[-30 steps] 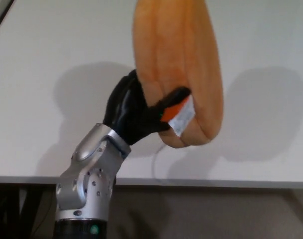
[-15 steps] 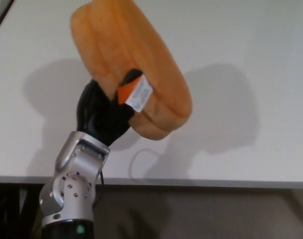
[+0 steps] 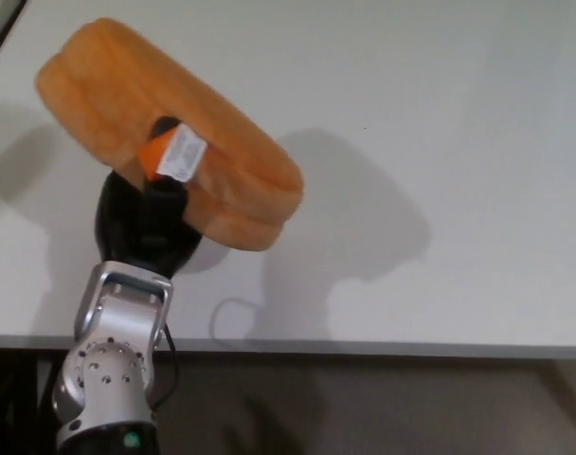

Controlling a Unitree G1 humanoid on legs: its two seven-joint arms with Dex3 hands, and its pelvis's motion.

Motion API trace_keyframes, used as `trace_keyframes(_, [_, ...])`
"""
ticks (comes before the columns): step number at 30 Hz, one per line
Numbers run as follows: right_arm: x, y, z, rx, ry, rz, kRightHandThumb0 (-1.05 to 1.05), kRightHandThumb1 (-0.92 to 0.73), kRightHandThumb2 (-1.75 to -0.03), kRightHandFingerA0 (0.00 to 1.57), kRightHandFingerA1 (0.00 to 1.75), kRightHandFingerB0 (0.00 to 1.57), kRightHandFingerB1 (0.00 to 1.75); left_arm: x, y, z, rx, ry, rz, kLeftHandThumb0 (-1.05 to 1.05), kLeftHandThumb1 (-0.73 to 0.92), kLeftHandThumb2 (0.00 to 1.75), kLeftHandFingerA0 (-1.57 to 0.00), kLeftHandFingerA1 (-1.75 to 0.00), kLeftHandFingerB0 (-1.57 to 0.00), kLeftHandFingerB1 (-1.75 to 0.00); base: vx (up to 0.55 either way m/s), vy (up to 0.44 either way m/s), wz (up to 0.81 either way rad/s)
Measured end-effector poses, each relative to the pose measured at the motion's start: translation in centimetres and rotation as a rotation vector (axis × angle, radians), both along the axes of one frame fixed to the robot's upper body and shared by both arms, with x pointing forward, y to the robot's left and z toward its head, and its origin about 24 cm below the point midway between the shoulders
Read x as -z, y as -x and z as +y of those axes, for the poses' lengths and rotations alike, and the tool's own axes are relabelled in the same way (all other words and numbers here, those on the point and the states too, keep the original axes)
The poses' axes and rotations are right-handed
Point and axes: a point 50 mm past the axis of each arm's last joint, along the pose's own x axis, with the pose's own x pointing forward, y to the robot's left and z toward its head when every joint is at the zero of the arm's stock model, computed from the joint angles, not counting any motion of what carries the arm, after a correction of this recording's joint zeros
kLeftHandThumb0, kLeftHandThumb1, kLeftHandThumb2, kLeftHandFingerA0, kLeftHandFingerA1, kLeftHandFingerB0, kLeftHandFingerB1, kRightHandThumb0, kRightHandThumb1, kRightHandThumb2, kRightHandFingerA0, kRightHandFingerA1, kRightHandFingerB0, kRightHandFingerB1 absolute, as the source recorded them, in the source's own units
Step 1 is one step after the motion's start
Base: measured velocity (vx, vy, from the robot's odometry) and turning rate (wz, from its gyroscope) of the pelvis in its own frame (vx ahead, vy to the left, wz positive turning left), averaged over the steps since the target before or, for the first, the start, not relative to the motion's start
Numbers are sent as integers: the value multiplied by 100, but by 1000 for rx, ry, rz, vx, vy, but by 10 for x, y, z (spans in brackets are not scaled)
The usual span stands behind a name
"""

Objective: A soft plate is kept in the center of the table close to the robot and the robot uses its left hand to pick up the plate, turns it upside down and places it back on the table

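Note:
The soft orange plate (image 3: 165,133) is a thick plush disc, held in the air above the left part of the white table (image 3: 440,114). It is on edge, its far end at the upper left and its near end at the lower right. A white label with an orange tab (image 3: 174,156) shows on its near rim. My left hand (image 3: 144,227) is black and sits under the plate's near edge, shut on the rim, one finger showing beside the label. Its silver wrist comes up from the bottom left. My right hand does not show.
The plate throws a large shadow (image 3: 350,223) on the table to the right of it. The table's front edge (image 3: 364,349) runs across the bottom, with dark floor below it.
My left hand has swung the plate to the left and turned it, still on edge, from pointing away from me to slanting toward the far left. The arm has shifted left with it.

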Motion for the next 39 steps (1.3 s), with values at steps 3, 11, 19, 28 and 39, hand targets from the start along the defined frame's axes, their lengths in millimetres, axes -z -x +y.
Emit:
trace_keyframes(3, [0, -1, 0, -1, -1, -1, -83, -87, -67, 51, 42, 28, 34, 3, 0, 4, -34, 36, 44, -23, 54, 78, -99, -175, -55, -175, 0, 0, 0])
trace_keyframes(11, [-2, -6, 0, -8, 0, -11, -88, -75, -108, 45, 54, 23, 47, 23, 1, 11, -93, 131, 209, -21, 54, 77, -97, -175, -51, -175, 0, 0, 0])
trace_keyframes(19, [-3, -9, 0, -14, 0, -14, -83, -86, -67, 52, 43, 28, 34, 37, 3, 14, -127, 196, 366, -22, 60, 63, -96, -175, -47, -153, 0, 0, 0])
trace_keyframes(28, [-3, -9, 0, -15, 0, -11, -88, -75, -108, 45, 54, 22, 46, 45, 5, 0, -15, 195, 535, -25, 64, 59, -99, -175, -60, -161, 0, 0, 0])
trace_keyframes(39, [-4, -10, -2, -22, 14, -7, -83, -87, -67, 53, 44, 30, 35, 62, 12, -18, 150, -61, 748, -48, 54, 90, -129, -150, -85, -126, 0, 0, 0])
